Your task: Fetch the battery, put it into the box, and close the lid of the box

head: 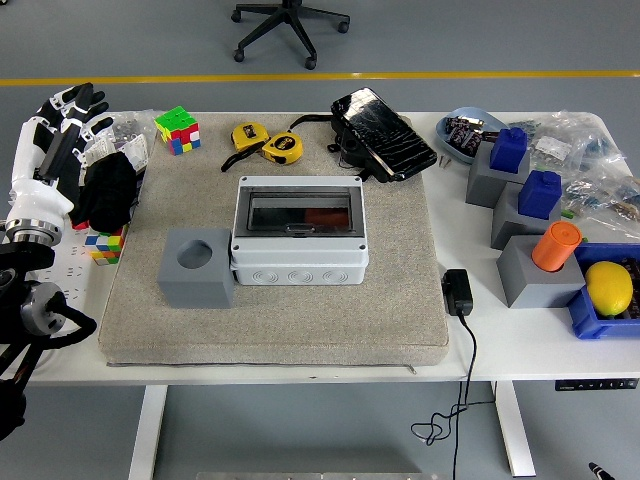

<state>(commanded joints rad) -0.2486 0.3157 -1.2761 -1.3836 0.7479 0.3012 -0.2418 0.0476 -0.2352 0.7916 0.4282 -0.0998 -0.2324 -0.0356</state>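
The grey box [298,232] sits in the middle of the beige mat [280,310] with its clear lid [298,212] down. A dark reddish shape [320,213] shows through the lid; I cannot tell whether it is the battery. A grey block [196,267] with an empty round hole stands against the box's left side. My left hand [52,150] is raised at the table's left edge, well left of the box, fingers spread and holding nothing. My right hand is out of view.
A black cloth [108,190] and Rubik's cubes [177,129] lie at the left. Yellow tape measures [268,143] and a black pouch [383,134] lie behind the box. Grey blocks with blue and orange pieces [530,215], a lemon [609,287] and a black adapter [457,292] are at the right.
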